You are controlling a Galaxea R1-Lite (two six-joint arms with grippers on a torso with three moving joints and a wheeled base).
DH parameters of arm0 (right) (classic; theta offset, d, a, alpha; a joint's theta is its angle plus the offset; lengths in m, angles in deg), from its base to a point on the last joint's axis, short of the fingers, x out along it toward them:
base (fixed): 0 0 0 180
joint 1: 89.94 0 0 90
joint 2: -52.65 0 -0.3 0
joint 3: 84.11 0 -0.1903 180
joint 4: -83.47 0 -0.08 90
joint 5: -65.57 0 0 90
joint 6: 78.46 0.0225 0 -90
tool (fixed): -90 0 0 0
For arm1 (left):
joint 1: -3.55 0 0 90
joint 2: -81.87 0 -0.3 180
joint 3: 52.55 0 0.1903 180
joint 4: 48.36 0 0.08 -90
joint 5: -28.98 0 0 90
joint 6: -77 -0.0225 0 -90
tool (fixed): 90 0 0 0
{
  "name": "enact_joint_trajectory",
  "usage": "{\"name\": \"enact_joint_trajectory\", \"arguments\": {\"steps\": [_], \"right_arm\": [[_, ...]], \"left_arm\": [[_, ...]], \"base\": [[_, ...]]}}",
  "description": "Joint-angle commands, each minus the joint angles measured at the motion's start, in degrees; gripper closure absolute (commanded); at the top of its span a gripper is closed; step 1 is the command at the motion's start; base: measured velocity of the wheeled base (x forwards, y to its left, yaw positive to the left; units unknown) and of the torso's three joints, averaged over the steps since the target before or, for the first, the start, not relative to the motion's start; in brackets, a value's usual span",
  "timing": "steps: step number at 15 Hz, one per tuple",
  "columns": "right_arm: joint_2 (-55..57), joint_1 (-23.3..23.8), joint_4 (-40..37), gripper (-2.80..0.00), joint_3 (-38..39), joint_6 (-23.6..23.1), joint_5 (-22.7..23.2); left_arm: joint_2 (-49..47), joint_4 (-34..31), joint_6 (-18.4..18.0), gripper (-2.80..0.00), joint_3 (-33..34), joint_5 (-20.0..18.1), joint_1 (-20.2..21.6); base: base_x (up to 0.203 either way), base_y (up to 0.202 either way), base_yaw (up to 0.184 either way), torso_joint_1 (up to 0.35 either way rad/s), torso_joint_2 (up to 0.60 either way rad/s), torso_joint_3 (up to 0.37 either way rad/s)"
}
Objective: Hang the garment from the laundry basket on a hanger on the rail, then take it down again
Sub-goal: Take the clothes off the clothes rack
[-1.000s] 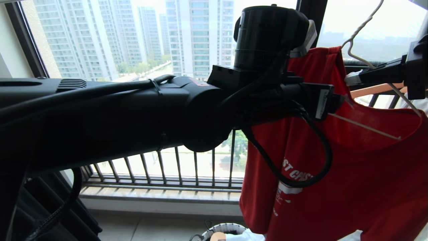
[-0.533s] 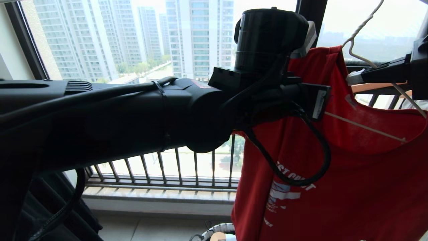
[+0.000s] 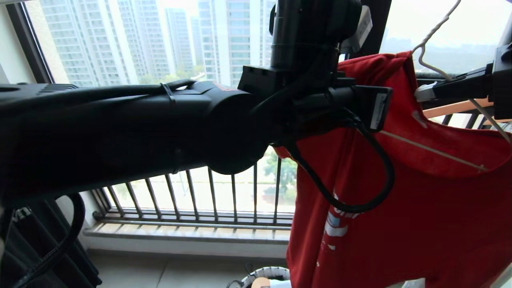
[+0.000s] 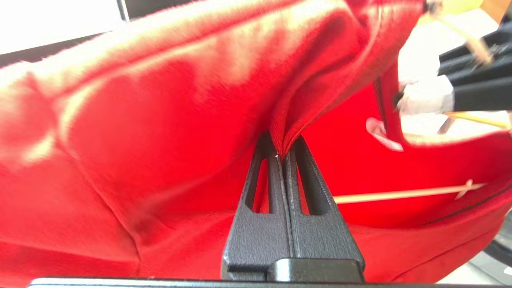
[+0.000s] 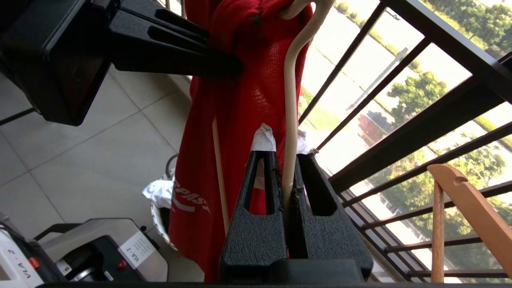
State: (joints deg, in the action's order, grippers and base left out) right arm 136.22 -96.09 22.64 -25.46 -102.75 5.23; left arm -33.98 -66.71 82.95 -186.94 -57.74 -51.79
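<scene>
Below window railing (image 3: 192, 218), laundry basket (image 3: 264, 275) holds white cloth (image 5: 159, 189).

Red garment (image 4: 160, 120) – soft knit cloth, thin hanger (image 5: 290, 100) – smooth white coating, grainy matt black plastic jaws

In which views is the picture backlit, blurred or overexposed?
Head view: bright window behind, so the left arm is a dark silhouette. Left wrist view: the shirt is close, motion-blurred, with washed-out highlights on its folds. Right wrist view: sharper; the hanger is clear, the outdoors beyond the railing is overexposed.
</scene>
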Motion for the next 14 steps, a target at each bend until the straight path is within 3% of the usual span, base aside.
{"name": "enact_joint_trajectory", "arguments": {"steps": [1, 7, 10, 14], "right_arm": [[0.20, -0.01, -0.24, 0.00, -0.01, -0.24, -0.31], [0.22, -0.01, -0.16, 0.00, 0.43, -0.33, -0.57], [0.02, -0.01, -0.16, 0.00, 0.78, -0.33, -0.58], [0.02, -0.01, -0.07, 0.00, 0.96, -0.33, -1.01]], "left_arm": [[2.88, 0.16, 0.25, 0.00, -0.07, 0.09, 1.76], [4.03, 0.98, 2.16, 0.00, -0.10, 0.15, 4.08], [2.03, 7.56, 2.14, 0.00, 0.02, 0.84, 4.80], [2.08, 5.58, 2.14, 0.00, 0.80, 1.02, 4.80]], "base": [[0.000, 0.000, 0.000, 0.000, 0.00, 0.000], [0.000, 0.000, 0.000, 0.000, 0.00, 0.000], [0.000, 0.000, 0.000, 0.000, 0.00, 0.000], [0.000, 0.000, 0.000, 0.000, 0.00, 0.000]]}}
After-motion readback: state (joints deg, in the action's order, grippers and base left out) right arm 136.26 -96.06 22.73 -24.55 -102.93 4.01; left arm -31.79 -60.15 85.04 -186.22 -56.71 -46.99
